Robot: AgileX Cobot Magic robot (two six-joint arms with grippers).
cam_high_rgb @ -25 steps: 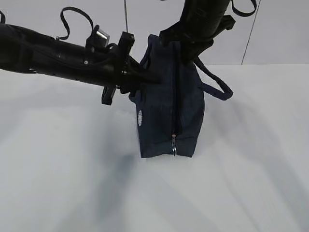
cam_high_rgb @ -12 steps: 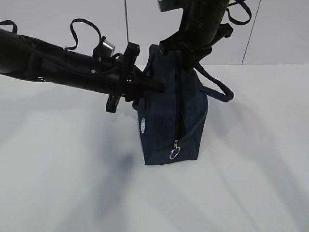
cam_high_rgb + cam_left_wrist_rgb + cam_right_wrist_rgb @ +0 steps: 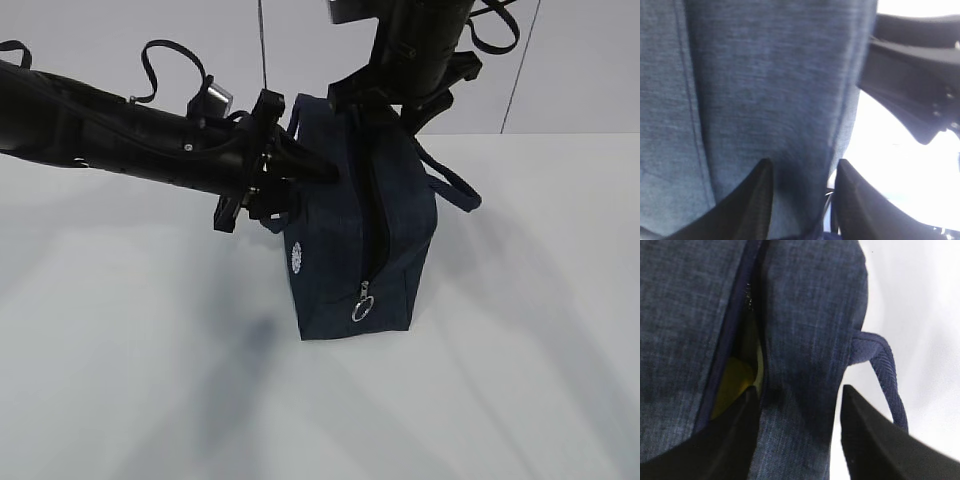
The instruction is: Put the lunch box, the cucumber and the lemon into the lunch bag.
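Note:
The navy lunch bag (image 3: 340,235) stands on the white table, its end zipper part open with the ring pull (image 3: 361,310) hanging low. My left gripper (image 3: 318,173) presses into the bag's upper left side; in the left wrist view (image 3: 802,185) a fold of bag fabric (image 3: 765,90) fills the jaws. My right gripper (image 3: 395,115) is at the bag's top; in the right wrist view (image 3: 800,405) it straddles the bag wall (image 3: 805,315), one finger inside, with light showing at the outer finger. The lemon (image 3: 732,385) shows yellow inside. The lunch box and cucumber are hidden.
One loop handle (image 3: 455,185) hangs off the bag's right side and shows in the right wrist view (image 3: 885,380). The round white logo (image 3: 295,257) faces left. White table (image 3: 150,380) lies all round the bag. The right arm (image 3: 910,85) is close to my left gripper.
The bag has shifted a little right and toward the camera, its top has spread wider, and the ring pull now hangs in plain view. Both arms stay at the bag.

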